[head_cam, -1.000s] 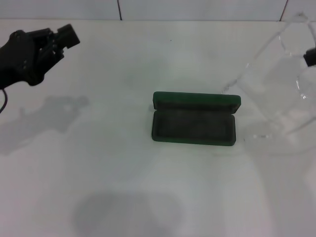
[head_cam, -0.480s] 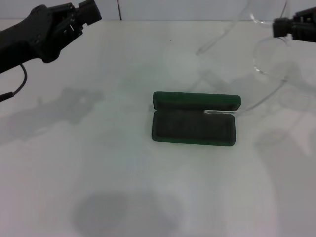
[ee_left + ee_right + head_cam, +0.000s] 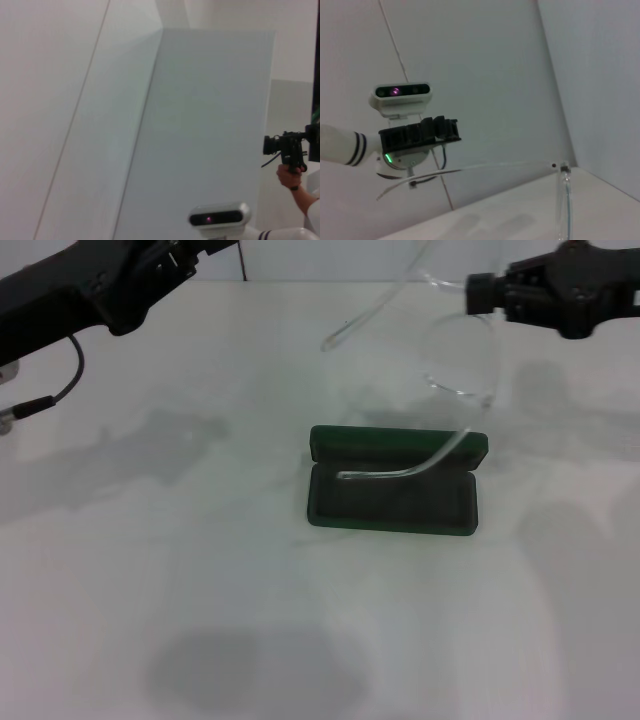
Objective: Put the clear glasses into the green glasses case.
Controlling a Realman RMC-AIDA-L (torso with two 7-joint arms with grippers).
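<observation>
Right pincer (image 3: 478, 295), clamped on the glasses (image 3: 455, 370), hangs them above the open case (image 3: 393, 495), raising them. Left pincer is nearly closed.

Clear glasses (image 3: 455, 360) above open green case (image 3: 394, 502)

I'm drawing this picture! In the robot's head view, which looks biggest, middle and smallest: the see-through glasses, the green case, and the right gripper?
1. The clear glasses, held up nearer the camera, so their spread may be exaggerated.
2. The green glasses case.
3. The right gripper, partly cut off at the edge, so unsure.
</observation>
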